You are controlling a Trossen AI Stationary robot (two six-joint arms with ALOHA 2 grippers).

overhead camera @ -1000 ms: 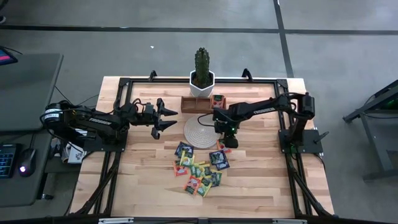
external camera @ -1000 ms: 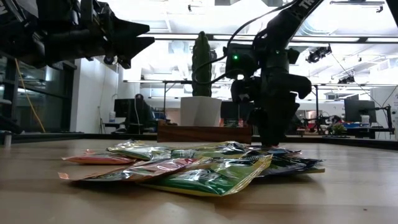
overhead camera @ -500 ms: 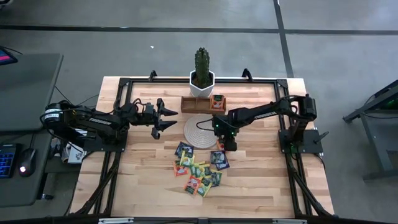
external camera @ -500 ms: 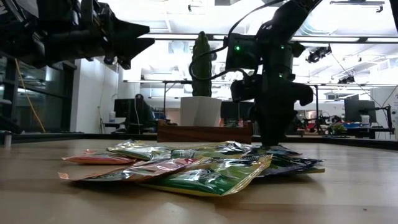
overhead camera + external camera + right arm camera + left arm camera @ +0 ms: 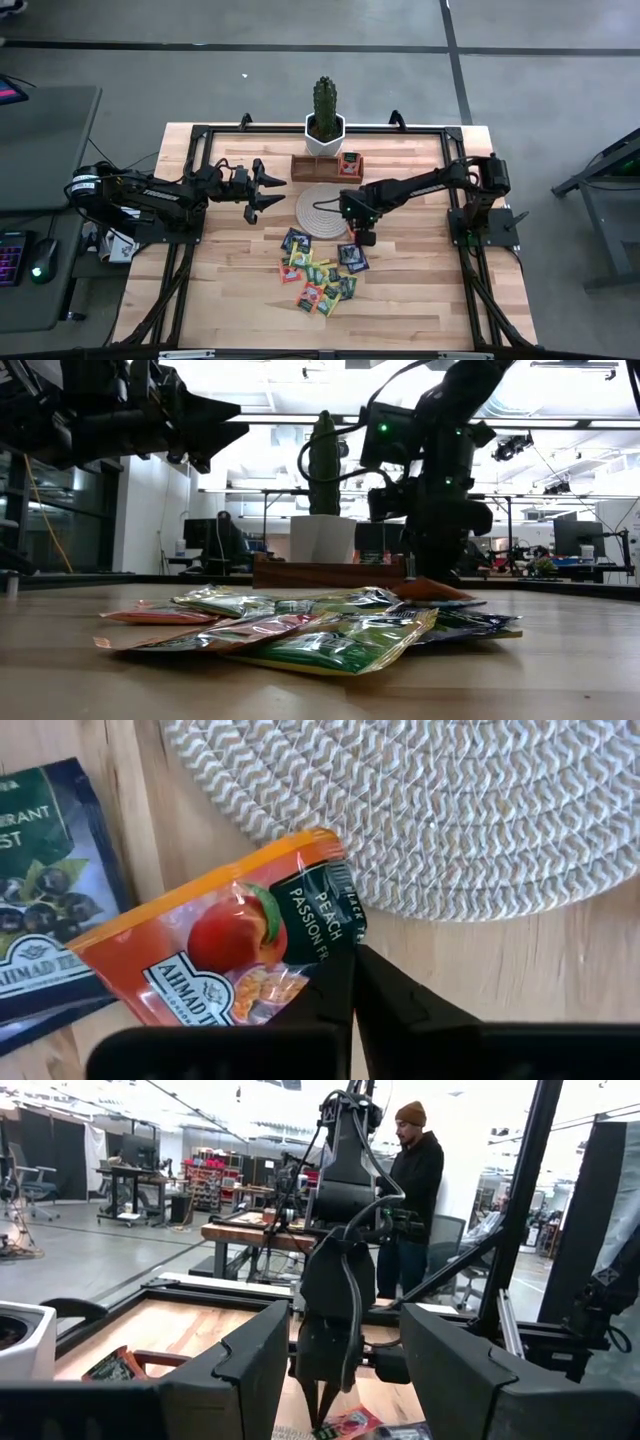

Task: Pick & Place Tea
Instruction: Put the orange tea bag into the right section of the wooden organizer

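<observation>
The tea is a loose pile of small flat sachets (image 5: 320, 275) in mixed colours, lying on the wooden table near the round woven mat (image 5: 322, 208). My right gripper (image 5: 362, 238) points down at the pile's far right edge. It is shut on an orange peach sachet (image 5: 230, 960). One more sachet (image 5: 350, 162) lies in the brown wooden tray (image 5: 325, 166) beyond the mat. My left gripper (image 5: 280, 192) hangs open above the table, left of the mat, with nothing between its fingers. My right gripper pinches the orange sachet between its two fingers at the edge (image 5: 325, 945) that lies next to the mat. The fingers come from above, pointing down. The sachet is tilted: its held edge (image 5: 412, 580) is still down at the table and its other end (image 5: 462, 598) lies on the pile.
A cactus in a white pot (image 5: 324, 112) stands at the far edge behind the tray. A black frame (image 5: 200, 135) runs around the table top. Bare wood lies to the left and right of the pile. A person (image 5: 415, 1180) stands in the room beyond.
My right gripper has shut on the orange sachet at the pile's far right edge. The sachet's held edge is still down at the table, but the sachet now stands tilted. The rest of the pile has stayed where it was.
</observation>
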